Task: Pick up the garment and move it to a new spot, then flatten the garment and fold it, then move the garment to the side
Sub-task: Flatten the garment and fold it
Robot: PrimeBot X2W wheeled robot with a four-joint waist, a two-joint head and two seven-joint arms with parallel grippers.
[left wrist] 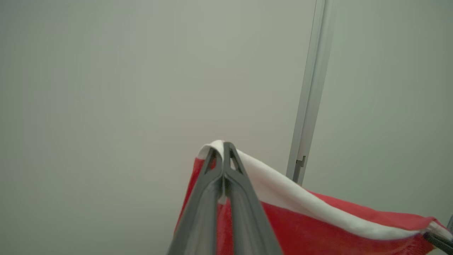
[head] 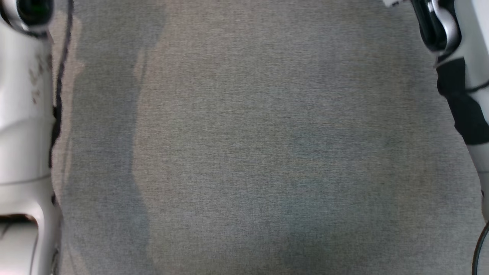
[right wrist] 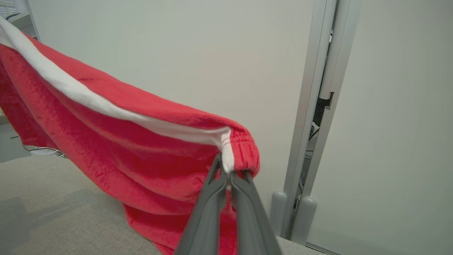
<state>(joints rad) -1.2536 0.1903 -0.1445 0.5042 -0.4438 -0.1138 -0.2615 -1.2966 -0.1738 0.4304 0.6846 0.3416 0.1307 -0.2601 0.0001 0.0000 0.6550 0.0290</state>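
Observation:
The garment (right wrist: 116, 141) is red fleece with a white band along its top edge. It hangs in the air, stretched between my two grippers above the grey surface (right wrist: 53, 209). My right gripper (right wrist: 229, 170) is shut on one corner, at the gathered red hem next to the white band. My left gripper (left wrist: 223, 148) is shut on the other corner of the garment (left wrist: 318, 219), where the white band folds over the fingertips. In the head view both pale forearms (head: 23, 126) run up the left and right sides, over the grey fabric surface (head: 244, 152).
Pale wall panels stand behind the surface, joined by a vertical aluminium post (right wrist: 311, 117). Two grey rounded feet (right wrist: 304, 219) sit at the post's base. Some white cables (right wrist: 42, 151) lie beyond the surface's far left edge.

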